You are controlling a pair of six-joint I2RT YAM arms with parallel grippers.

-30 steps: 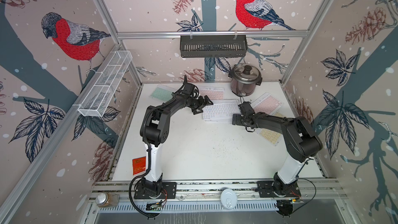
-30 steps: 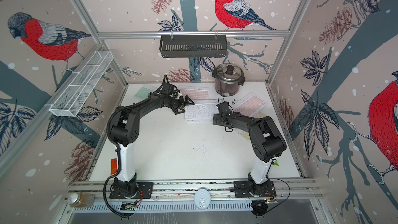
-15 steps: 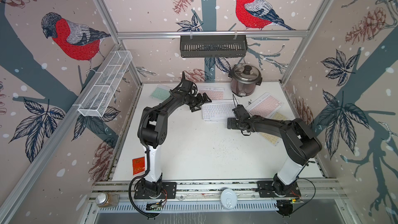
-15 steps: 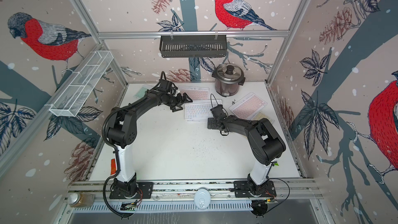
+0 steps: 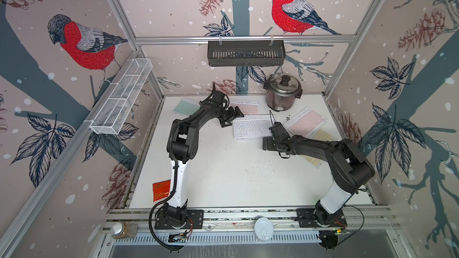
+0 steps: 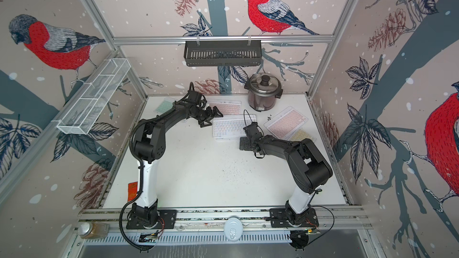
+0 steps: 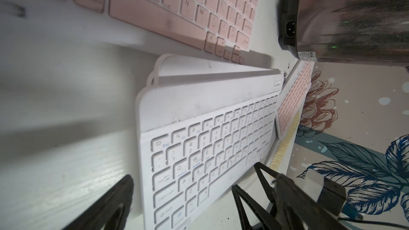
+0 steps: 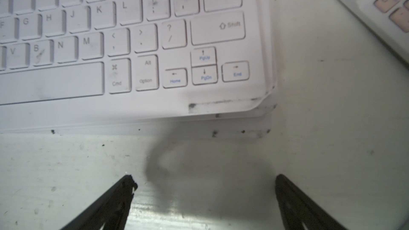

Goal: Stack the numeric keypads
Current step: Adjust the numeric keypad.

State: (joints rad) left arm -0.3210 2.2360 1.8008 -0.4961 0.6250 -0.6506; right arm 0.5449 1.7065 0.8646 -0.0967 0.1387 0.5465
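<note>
Numeric keypads: you have five positions to count in both top views. One white-keyed keypad point(image 5: 250, 127) lies flat at mid-table toward the back, on top of a stack point(image 7: 159, 67). The left wrist view shows at least two more clear-white frames stepped out beneath it, and the full number of layers cannot be told. There are two with pink keys. The rear pink keypad point(image 5: 244, 107) lies flat behind the stack near the back wall. The right-hand pink keypad point(image 5: 306, 122) lies angled to the right of the stack. One yellow-keyed keypad point(image 5: 321, 135) lies just beside that angled one, toward the front, partly hidden by the right arm point(image 5: 310, 145). One mint-green keypad point(image 5: 185, 106) lies at the back left, partly hidden by the left arm point(image 5: 196, 117). Grippers: two. Your left gripper point(image 5: 233, 119) sits at the stack's left edge, jaws spread wide and clamped on nothing. Your right gripper point(image 8: 204, 179) hangs over bare table point(image 5: 223, 170) just in front of the stack's front right corner, jaws released and wide apart, holding nothing. Other items, one of each: a rice cooker point(image 5: 283, 91) at the back right, a black slotted basket point(image 5: 246, 53) hung on the back rail, a white wire basket point(image 5: 121, 95) on the left wall, a red packet point(image 5: 161, 191) at the front left table edge, and a jar point(image 5: 123, 229) on the front rail.
</note>
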